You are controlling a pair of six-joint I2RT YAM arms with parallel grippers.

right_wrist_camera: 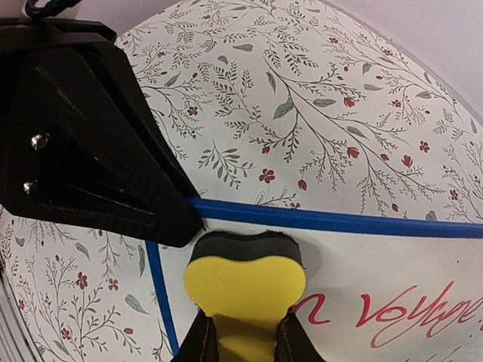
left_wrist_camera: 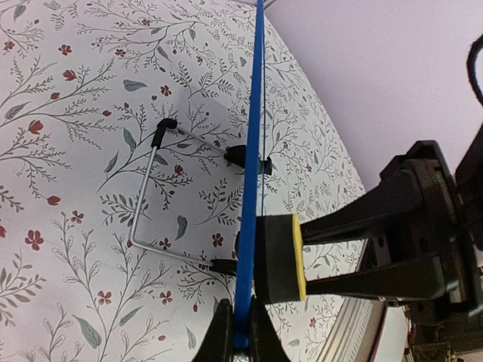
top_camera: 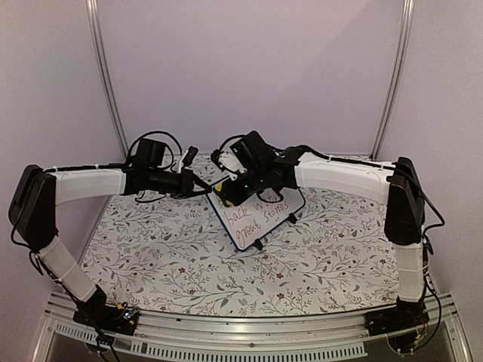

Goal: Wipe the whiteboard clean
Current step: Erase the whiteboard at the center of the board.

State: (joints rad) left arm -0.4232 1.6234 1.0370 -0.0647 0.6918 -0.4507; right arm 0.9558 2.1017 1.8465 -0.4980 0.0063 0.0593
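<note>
The whiteboard (top_camera: pixel 260 219) stands tilted mid-table, blue-framed, with red and dark handwriting. My left gripper (top_camera: pixel 201 188) is shut on its upper left corner; in the left wrist view the jaws (left_wrist_camera: pixel 240 335) pinch the blue edge (left_wrist_camera: pixel 253 151). My right gripper (top_camera: pixel 226 188) is shut on a yellow-and-black sponge eraser (right_wrist_camera: pixel 245 283), black face pressed on the board's top left corner (right_wrist_camera: pixel 392 264), left of the red writing. The sponge (left_wrist_camera: pixel 279 256) also shows edge-on against the board in the left wrist view.
A wire stand (left_wrist_camera: pixel 143 219) props the board from behind, with black feet (top_camera: pixel 258 245) in front. A floral cloth (top_camera: pixel 173 264) covers the table. Metal posts (top_camera: pixel 109 83) stand at the back corners, a rail (top_camera: pixel 249 343) along the front.
</note>
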